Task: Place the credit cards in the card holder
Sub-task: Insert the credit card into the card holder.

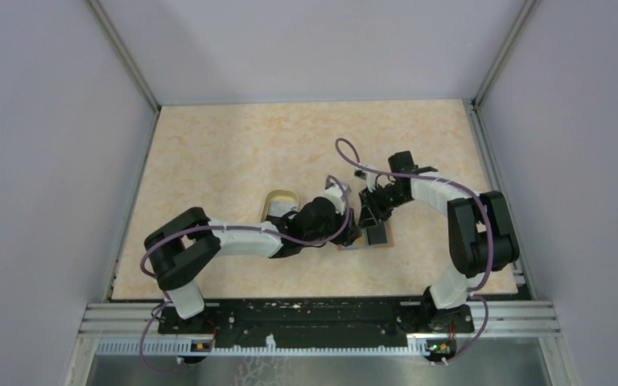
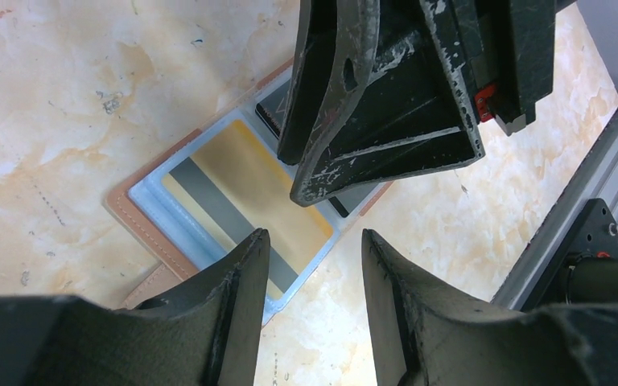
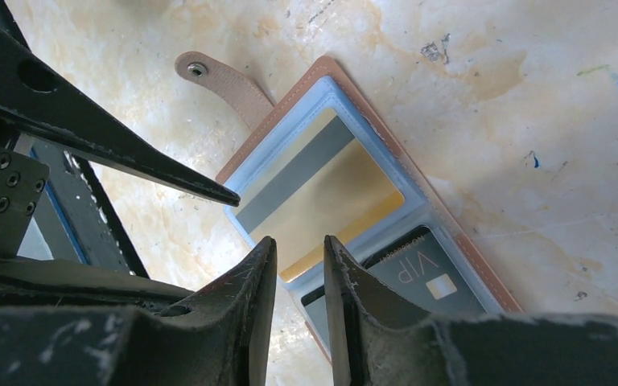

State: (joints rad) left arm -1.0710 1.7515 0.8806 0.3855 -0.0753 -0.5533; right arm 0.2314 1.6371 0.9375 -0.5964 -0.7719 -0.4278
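The card holder (image 1: 374, 239) lies open on the table, reddish-brown outside, light blue inside (image 3: 290, 138), its snap tab (image 3: 224, 80) pointing away. A gold credit card with a grey stripe (image 3: 334, 193) lies within one blue half. A dark card marked VIP (image 3: 426, 277) sits in the other half. My right gripper (image 3: 299, 244) hovers just over the gold card's edge, jaws a narrow gap apart, nothing between them. My left gripper (image 2: 314, 241) stands open over the holder's corner (image 2: 179, 225), beside the gold card (image 2: 249, 181), and is empty. Both grippers (image 1: 352, 221) (image 1: 368, 205) crowd together above the holder.
An oval tan-rimmed dish (image 1: 280, 201) sits just left of the holder, partly under my left arm. The right gripper's fingers (image 2: 386, 104) hang close above the holder in the left wrist view. The metal rail (image 2: 579, 177) at the table's near edge is close by.
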